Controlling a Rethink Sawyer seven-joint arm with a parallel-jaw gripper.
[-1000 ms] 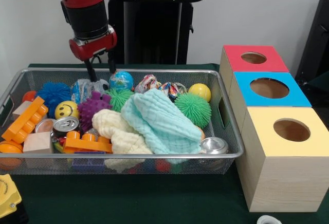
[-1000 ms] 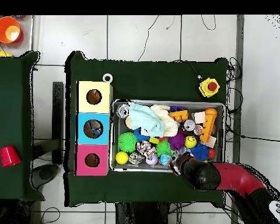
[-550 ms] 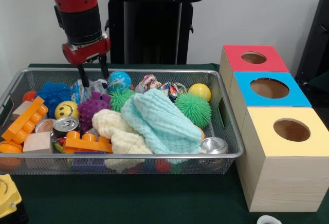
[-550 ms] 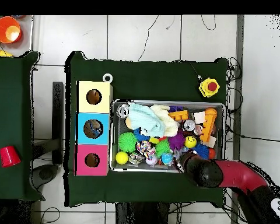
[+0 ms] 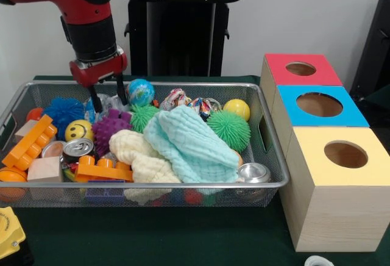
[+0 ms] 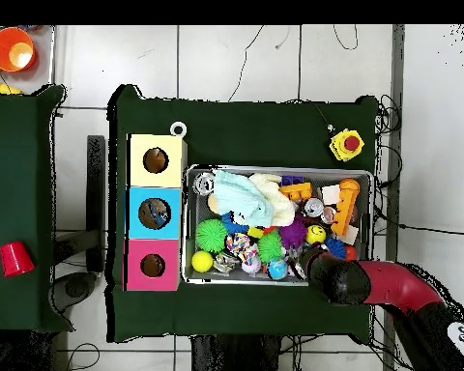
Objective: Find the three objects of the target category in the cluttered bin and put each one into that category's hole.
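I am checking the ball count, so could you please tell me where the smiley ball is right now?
In the front view, the smiley ball lies at the bin's left side, between the blue spiky ball and the purple spiky ball, just above a can.

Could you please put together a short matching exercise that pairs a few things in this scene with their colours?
Things:
1. spiky ball
2. smiley ball
3. top cloth
4. box nearest the camera

Colours:
A. yellow lid
B. light blue-green
C. green
D. yellow with a black face

Pairs: 1-C, 2-D, 3-B, 4-A
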